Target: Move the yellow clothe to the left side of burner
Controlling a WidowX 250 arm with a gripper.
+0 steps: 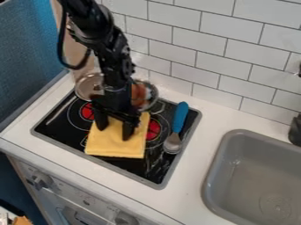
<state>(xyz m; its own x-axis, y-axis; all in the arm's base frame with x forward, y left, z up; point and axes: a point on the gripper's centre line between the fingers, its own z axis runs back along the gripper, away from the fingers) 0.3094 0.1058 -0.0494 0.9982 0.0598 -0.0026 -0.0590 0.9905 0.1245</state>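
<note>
i have the pincer [115, 133] open on the yellow cloth [117, 148], which lies on the stove [152, 170] between two red burners [153, 128] and spreads out toward the knobs [42, 179], so i likely need only to slide the cloth left.

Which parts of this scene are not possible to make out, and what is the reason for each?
All in the camera view:
- Stove top under the yellow cloth: hidden by the cloth.
- Whether the two round metal items behind the gripper touch: the arm hides it.
- Sink's right part: cut off by the right edge.
- Marks around the knobs: too small.
</note>
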